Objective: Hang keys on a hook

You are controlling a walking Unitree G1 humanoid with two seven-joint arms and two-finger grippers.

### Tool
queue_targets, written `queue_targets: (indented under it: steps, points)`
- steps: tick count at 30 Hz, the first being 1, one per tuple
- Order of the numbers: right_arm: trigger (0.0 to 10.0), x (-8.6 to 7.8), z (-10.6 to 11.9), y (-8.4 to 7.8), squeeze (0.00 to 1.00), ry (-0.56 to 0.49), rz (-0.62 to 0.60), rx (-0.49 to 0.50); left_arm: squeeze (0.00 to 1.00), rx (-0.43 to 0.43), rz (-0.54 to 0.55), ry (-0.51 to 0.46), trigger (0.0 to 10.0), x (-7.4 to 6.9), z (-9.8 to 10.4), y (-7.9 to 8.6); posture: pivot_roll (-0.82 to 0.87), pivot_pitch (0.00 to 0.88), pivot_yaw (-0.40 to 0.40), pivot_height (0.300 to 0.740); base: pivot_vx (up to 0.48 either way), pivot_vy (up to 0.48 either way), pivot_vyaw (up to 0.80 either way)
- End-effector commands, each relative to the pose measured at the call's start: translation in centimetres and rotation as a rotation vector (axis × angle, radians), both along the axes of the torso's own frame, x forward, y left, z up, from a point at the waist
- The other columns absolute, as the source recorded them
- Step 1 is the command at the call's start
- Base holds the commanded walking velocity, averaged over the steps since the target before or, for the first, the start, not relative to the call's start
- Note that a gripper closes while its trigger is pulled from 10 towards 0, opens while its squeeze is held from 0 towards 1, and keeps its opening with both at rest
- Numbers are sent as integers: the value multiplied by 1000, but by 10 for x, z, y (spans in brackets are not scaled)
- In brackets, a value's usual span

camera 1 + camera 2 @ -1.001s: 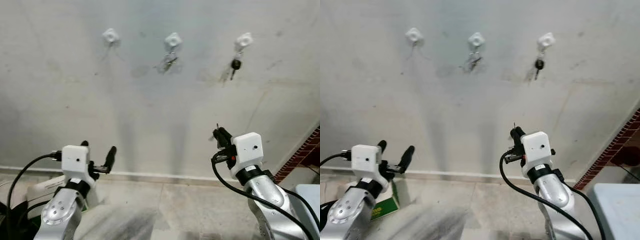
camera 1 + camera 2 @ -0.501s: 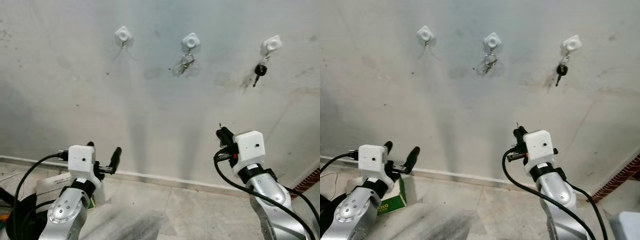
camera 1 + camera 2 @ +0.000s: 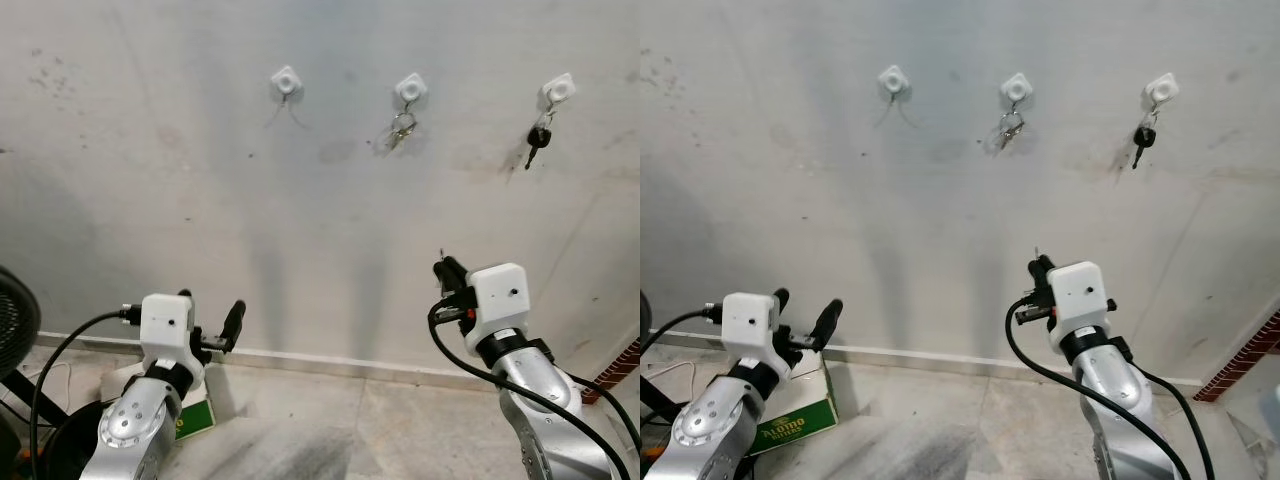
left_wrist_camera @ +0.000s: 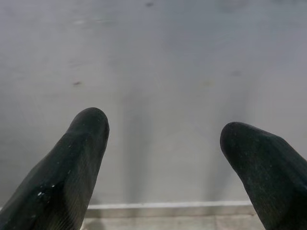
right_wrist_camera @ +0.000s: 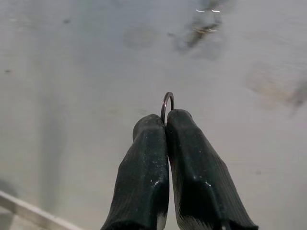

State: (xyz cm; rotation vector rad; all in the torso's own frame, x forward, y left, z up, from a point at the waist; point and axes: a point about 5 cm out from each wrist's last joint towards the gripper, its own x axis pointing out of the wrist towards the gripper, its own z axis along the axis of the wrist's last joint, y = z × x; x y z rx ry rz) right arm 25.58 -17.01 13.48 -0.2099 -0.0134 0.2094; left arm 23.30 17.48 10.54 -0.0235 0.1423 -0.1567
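A thin metal key ring (image 5: 167,101) is poking up from between the fingertips of the right gripper (image 5: 166,120), whose two black fingers are pressing together on it with only the top arc of the ring showing; any keys below are hidden inside the grip. The right gripper (image 3: 447,272) is holding this ring low in front of the grey wall (image 3: 150,180), well below the row of hooks.

Three white hooks are sitting high on that wall. The left hook (image 3: 286,80) is carrying nothing, the middle hook (image 3: 410,89) is holding a silver key bunch (image 3: 399,129), and the right hook (image 3: 557,92) is holding a black-headed key (image 3: 537,140).

The left gripper (image 3: 210,320) is pointing at the lower wall with its fingers (image 4: 76,158) spread wide and gripping nothing. A green box (image 3: 800,425) is lying on the floor near the skirting.

Judging from this, the robot is carrying the ring towards the hooks, and the hanging itself is not yet done. The next move seems to call for raising the right arm far up and across to the free left hook, then slipping the exposed arc of the ring over its prong before loosening the grip.
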Motion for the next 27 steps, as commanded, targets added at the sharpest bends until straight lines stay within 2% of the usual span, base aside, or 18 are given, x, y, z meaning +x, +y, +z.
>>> queue_targets:
  steps: [1, 18, 27]
  points:
    - [10000, 3, 7, 8, 0, -33, 26, 7, 0, 28, 22, -11, 10000, 1, 2, 7, 57, 0, 16, 740, 0, 0, 0]
    - [10000, 11, 11, 12, 0, -58, 21, 21, 0, -1, -21, -67, 10000, 8, 10, 7, 61, 0, 22, 740, 0, 0, 0]
    - [10000, 10, 9, 12, 0, -56, 19, 24, 0, -20, -42, -67, 10000, 7, 9, 2, 57, 0, 23, 740, 298, 0, 0]
